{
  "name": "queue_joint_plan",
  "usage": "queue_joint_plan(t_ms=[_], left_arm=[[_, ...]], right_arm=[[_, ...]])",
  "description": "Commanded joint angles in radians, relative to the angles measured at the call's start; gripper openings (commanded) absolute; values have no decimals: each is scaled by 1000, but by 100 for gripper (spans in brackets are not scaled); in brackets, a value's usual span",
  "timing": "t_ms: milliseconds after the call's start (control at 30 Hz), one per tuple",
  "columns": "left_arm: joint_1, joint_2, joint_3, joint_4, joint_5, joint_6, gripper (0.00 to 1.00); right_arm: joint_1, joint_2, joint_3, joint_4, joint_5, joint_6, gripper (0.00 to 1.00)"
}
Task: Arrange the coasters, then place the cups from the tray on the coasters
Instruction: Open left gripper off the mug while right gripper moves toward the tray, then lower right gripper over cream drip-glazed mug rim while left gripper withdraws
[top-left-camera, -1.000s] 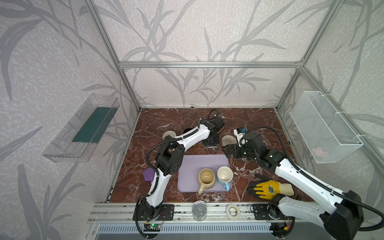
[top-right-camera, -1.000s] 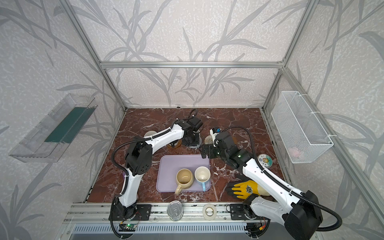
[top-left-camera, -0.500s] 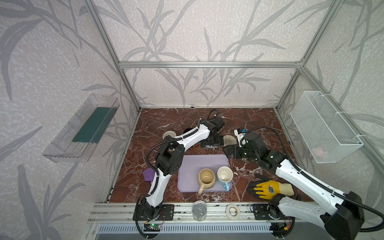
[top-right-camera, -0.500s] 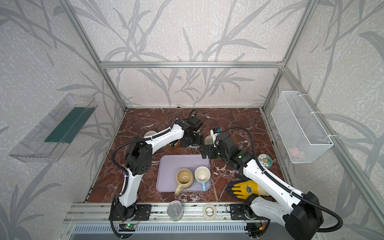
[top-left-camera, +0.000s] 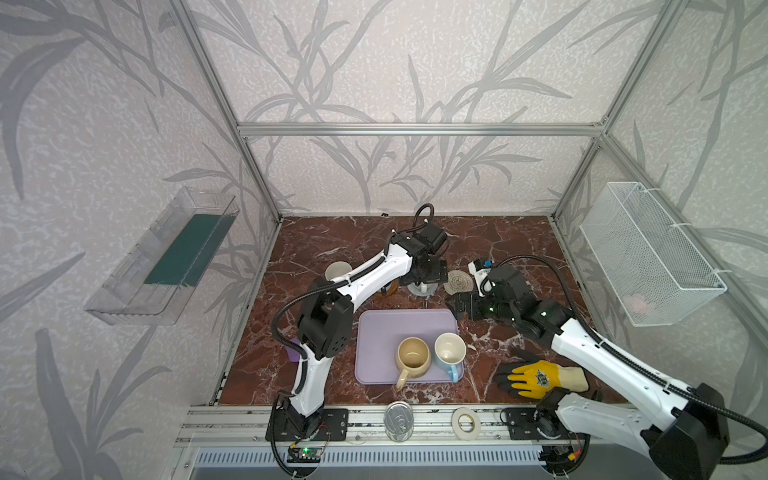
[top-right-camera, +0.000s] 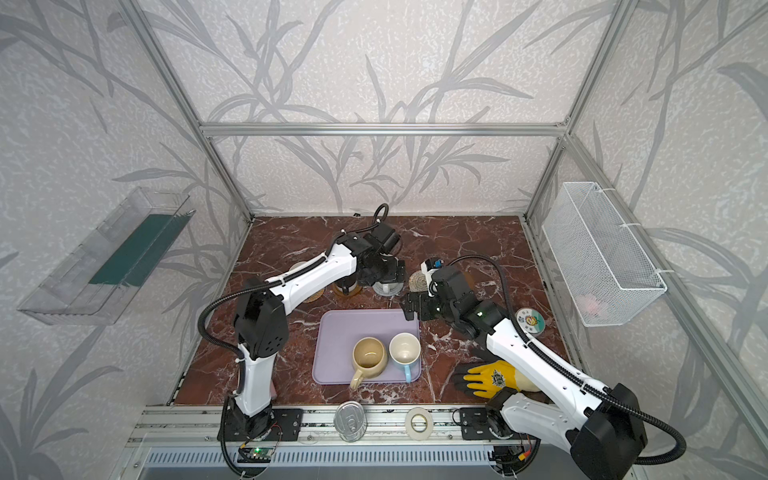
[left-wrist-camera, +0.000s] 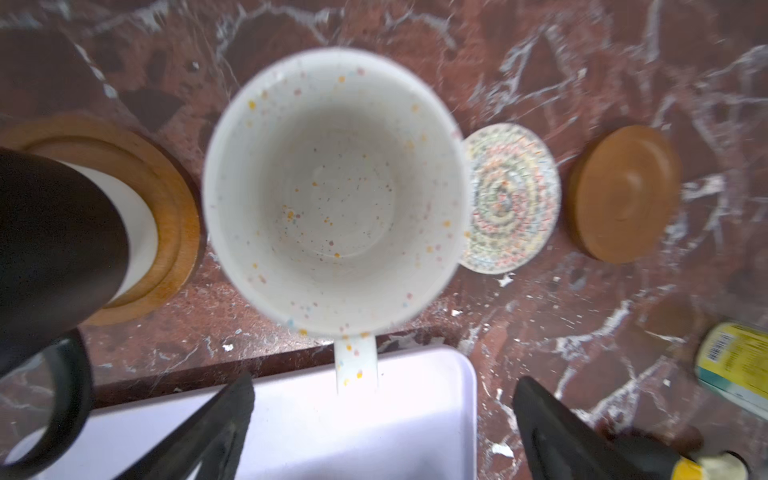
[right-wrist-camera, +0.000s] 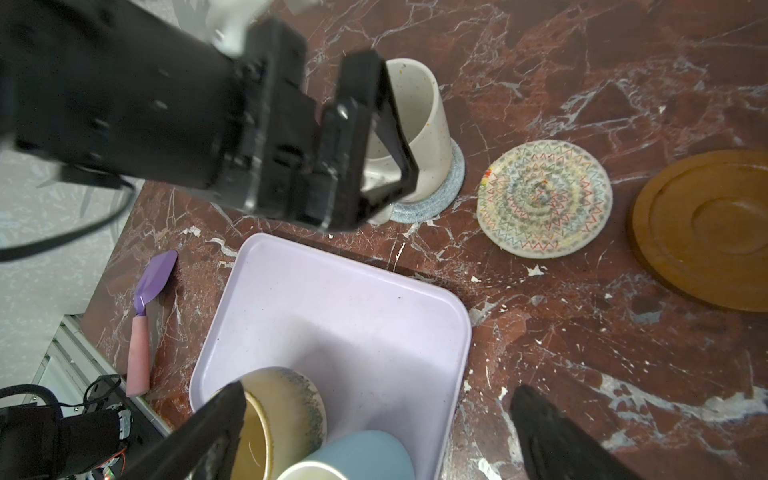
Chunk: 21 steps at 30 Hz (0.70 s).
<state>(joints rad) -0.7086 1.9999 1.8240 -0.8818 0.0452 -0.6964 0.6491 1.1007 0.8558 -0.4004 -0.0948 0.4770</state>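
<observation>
Listing my stations, left to right. Left gripper (top-left-camera: 425, 275): jaws spread, holding nothing, above the speckled mug (left-wrist-camera: 332, 195), which stands on the grey-blue coaster (right-wrist-camera: 440, 195). Tray (top-left-camera: 382, 332): beige mug (top-left-camera: 412, 354) and blue mug (top-left-camera: 449, 351) side by side at its near end, handles pointing to the front rail. Cream coaster (right-wrist-camera: 544, 199) and wooden coaster (right-wrist-camera: 706, 228): bare, beyond the tray's far right corner. Right gripper (top-left-camera: 462, 308): jaws spread, empty, over that corner; I judge it the nearer arm for both mugs.

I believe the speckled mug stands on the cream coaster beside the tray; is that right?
No: the right wrist view shows the speckled mug on the grey-blue coaster beside the tray; the cream coaster next to it is bare.
</observation>
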Motion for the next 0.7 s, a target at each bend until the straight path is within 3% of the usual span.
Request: queue_joint_plan(t_ms=[0,133,233,400,567,667], left_arm=[[11,-109,15,-18,-34,66,99],[51,-200,-6,-29,-6,97,100],[100,-268,-22,-39,76,144,99],[158,-386,-80,-68,97,170,99],[206,-485,-173,-74,118,162,99],[223,-535,-238,-74,128,149,98]], right_arm=[[105,6,68,-84,105,-10,99],[298,38,117,-139,256,-3,99],[403,74,139,-154,285,31,99],[538,153,207,-237,355,74,99],[605,196,251,-268,334,82,97],[622,212,234,-231,254,113,91]])
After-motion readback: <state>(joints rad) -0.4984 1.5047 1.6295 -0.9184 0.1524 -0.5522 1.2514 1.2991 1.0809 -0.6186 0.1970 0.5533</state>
